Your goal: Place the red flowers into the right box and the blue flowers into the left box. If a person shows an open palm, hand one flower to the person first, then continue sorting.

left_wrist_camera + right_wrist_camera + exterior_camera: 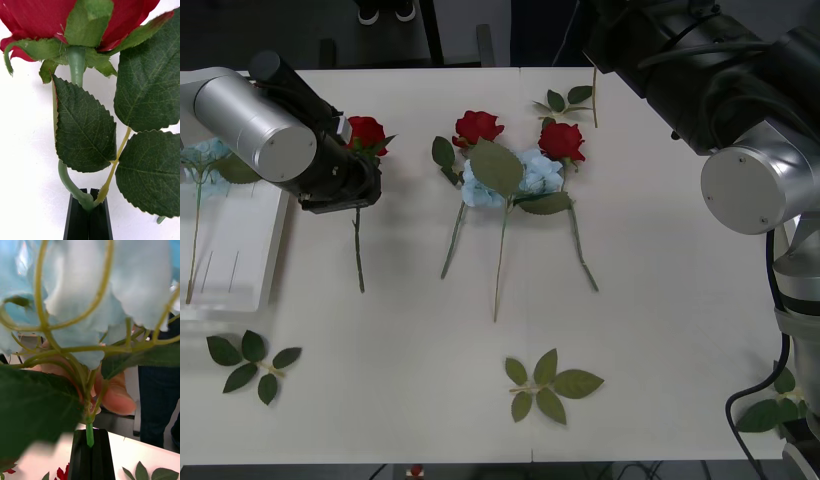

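White tabletop (660,330), no legible writing. Left gripper (89,210) clamps red rose stem (77,63); right gripper (90,450) clamps pale-blue flower stem (89,433).

From the front view you look down and forward from above the arms onto the white table (660,330), both arms framing the sides. Your left wrist camera sits very close along its black fingers (88,221), facing a red rose (45,22) held in them by its stem; you see this rose (366,133) at the left arm's tip from above. Your right wrist camera looks along its fingers (92,461), close against a blue flower (93,296), toward a person's hand (112,393) past the table's far edge.
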Controlling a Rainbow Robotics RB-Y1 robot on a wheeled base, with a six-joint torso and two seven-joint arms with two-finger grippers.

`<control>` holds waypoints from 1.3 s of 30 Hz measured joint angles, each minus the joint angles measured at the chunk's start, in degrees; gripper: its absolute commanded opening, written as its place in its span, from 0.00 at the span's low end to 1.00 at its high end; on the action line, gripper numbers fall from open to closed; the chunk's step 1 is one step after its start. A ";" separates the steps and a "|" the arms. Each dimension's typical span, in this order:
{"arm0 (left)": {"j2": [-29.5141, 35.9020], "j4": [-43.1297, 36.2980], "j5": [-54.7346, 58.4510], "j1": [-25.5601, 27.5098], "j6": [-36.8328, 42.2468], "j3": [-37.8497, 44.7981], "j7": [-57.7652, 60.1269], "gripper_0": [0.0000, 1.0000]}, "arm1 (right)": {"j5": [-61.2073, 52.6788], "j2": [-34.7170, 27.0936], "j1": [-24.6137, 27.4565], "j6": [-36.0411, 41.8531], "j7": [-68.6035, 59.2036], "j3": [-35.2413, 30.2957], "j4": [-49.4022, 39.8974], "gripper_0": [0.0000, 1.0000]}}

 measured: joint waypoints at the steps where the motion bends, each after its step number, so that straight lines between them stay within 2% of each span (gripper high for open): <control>1: 0.00 0.00 0.00 0.00 0.00 0.00 0.00 0.00 | 0.00 0.00 0.00 0.00 0.00 0.00 0.00 0.00; 8: 0.00 0.00 0.00 0.00 0.00 0.00 0.00 0.00 | 0.11 0.00 0.00 -0.06 0.00 0.00 0.00 0.00; 10: 0.00 0.00 0.00 0.00 0.00 0.00 0.00 0.00 | 0.45 0.00 0.00 -0.09 0.00 0.00 0.00 0.06; 11: 0.00 0.00 0.00 0.00 0.00 0.00 0.00 0.00 | 0.63 0.00 0.00 -0.09 0.00 0.00 0.00 0.15; 14: 0.00 0.00 0.00 0.00 0.00 0.00 0.00 0.00 | 0.65 0.00 0.00 -0.11 0.00 0.00 0.00 0.66; 17: 0.00 0.00 0.00 0.00 0.00 0.00 0.00 0.00 | 0.64 0.00 0.00 -0.13 0.00 0.00 0.00 0.88; 18: 0.00 0.00 0.00 0.00 0.00 0.00 0.00 0.00 | 0.64 0.00 0.00 -0.13 0.00 0.00 0.00 0.92; 22: 0.00 0.00 0.00 0.00 0.00 0.00 0.00 0.00 | 0.63 0.00 0.00 -0.13 0.00 0.00 0.00 0.98; 31: 0.00 0.00 0.00 0.00 0.00 0.00 0.00 0.00 | 0.42 0.00 0.00 0.74 0.00 -0.20 -0.02 0.98; 33: 0.00 0.00 0.00 0.00 0.00 0.00 0.00 0.00 | -0.15 0.00 0.00 5.46 -0.01 -1.22 -0.43 0.98; 35: 0.00 0.00 0.00 0.00 0.00 0.00 0.00 0.00 | -1.26 0.00 0.00 13.54 -0.01 -3.42 -1.86 0.98; 39: 0.00 0.01 0.01 0.00 0.00 0.00 0.00 0.00 | -5.93 0.00 0.01 29.15 -0.01 -11.15 -6.36 0.98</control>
